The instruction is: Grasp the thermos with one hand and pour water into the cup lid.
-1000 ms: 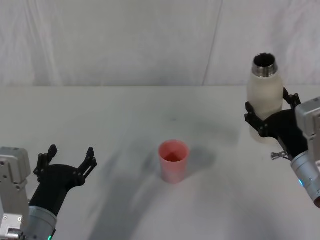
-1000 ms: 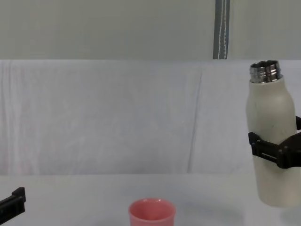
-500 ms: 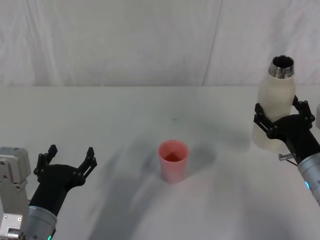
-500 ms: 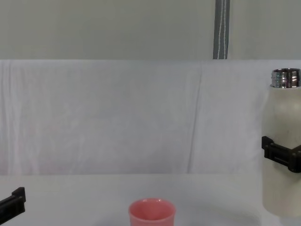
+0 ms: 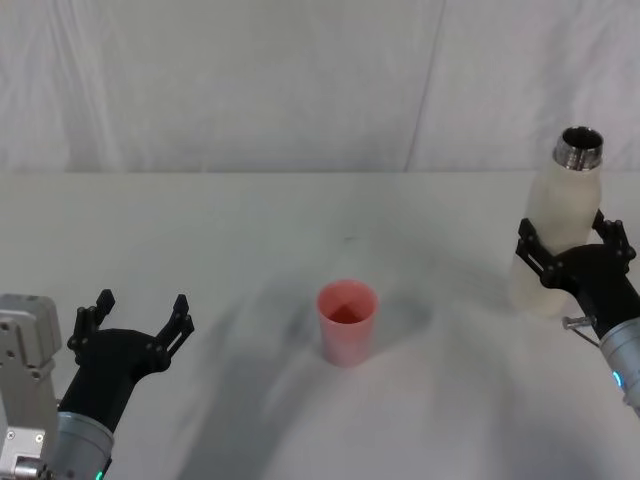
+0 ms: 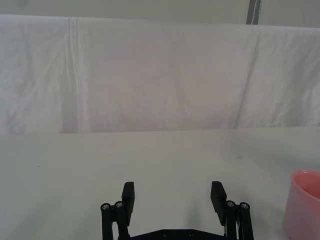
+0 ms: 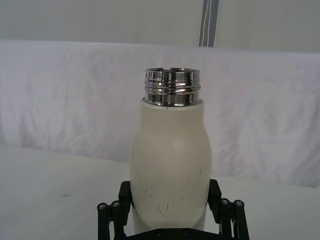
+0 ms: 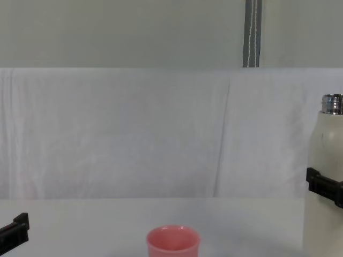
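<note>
Standing upright at the right side of the white desk [image 5: 200, 230], the tall cream-white cylindrical thermos with a shiny threaded steel neck [image 5: 560, 240] is being gripped around its lower body by the right pincer [image 5: 572, 262]. In the right wrist view the black jaws are bracketing the bottle [image 7: 170, 165] on both sides, touching its wall, with the open neck pointing up. The judgement is that the vertical hold is keeping the water inside while the bottle is not over its target. Whether the base is resting on the desk or is just clear of it cannot be told from these views.

The small round pink cup lid with smooth walls and no handle [image 5: 347, 320] is sitting upright near the middle of the desk, mouth up and ready to receive a pour, well apart from the thermos and to its left. The chest view is showing the cup [image 8: 173, 242] low at centre and the bottle [image 8: 326, 182] at the right edge, with bare desk between them.

The left pincer [image 5: 130, 322] is parked at the near left of the desk, fingers [image 6: 128, 196] spread and holding nothing, the cup's pink wall [image 6: 304, 207] appearing beyond it. It is judged idle, since the task is calling for one hand alone.
</note>
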